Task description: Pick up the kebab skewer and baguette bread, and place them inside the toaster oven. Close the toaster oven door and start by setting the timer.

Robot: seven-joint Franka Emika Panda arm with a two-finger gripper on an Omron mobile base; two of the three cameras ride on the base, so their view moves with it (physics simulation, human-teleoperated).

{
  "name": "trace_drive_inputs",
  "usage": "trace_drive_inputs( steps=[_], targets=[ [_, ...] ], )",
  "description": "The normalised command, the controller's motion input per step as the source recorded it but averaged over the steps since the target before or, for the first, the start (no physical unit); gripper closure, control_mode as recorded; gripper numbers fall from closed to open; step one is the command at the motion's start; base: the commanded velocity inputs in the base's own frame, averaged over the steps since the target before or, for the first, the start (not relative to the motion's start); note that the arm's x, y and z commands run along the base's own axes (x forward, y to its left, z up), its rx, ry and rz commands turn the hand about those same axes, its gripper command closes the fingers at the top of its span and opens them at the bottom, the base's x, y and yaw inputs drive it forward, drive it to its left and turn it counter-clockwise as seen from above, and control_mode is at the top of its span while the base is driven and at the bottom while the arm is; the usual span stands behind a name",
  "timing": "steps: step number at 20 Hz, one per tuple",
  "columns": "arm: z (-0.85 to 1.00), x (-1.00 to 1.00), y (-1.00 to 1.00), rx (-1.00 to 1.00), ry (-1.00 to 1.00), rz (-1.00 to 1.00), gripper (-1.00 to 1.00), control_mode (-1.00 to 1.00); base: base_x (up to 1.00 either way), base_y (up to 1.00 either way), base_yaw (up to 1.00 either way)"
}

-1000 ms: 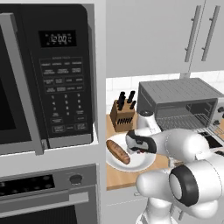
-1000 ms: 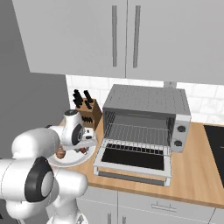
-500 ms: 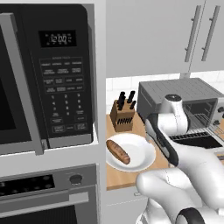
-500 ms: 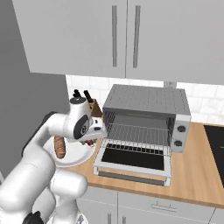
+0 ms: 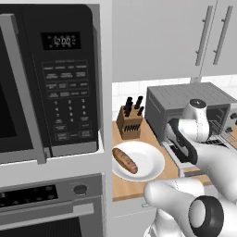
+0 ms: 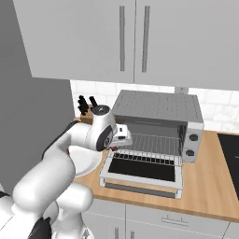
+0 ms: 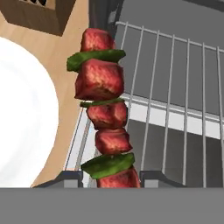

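1. We work at the toaster oven (image 6: 158, 122) on the counter (image 6: 210, 186); the toaster oven door (image 6: 144, 172) lies folded down and the wire rack (image 6: 154, 144) is bare.
2. The white plate (image 5: 147, 159), left of the oven, carries the baguette bread (image 5: 125, 160), which waits its turn.
3. Our hand (image 7: 110, 177) grips the kebab skewer (image 7: 104, 111) at its near end, at the oven's left front corner.
4. We should carry it further in over the rack, lay it across the wires, then release.
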Motion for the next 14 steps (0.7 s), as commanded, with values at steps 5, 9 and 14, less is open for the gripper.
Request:
trace_drive_inputs(
  steps=[5,9,14],
  targets=[
    [-0.09,0.29,-0.46,0.03,0.00,-0.10,1.00,-1.00,0.00,0.00,0.00],
    [-0.17,0.13,-0.47,0.00,0.00,-0.08,1.00,-1.00,0.00,0.00,0.00],
    [-0.26,0.28,-0.01,0.00,-0.01,-0.06,1.00,-1.00,0.00,0.00,0.00]
  ],
)
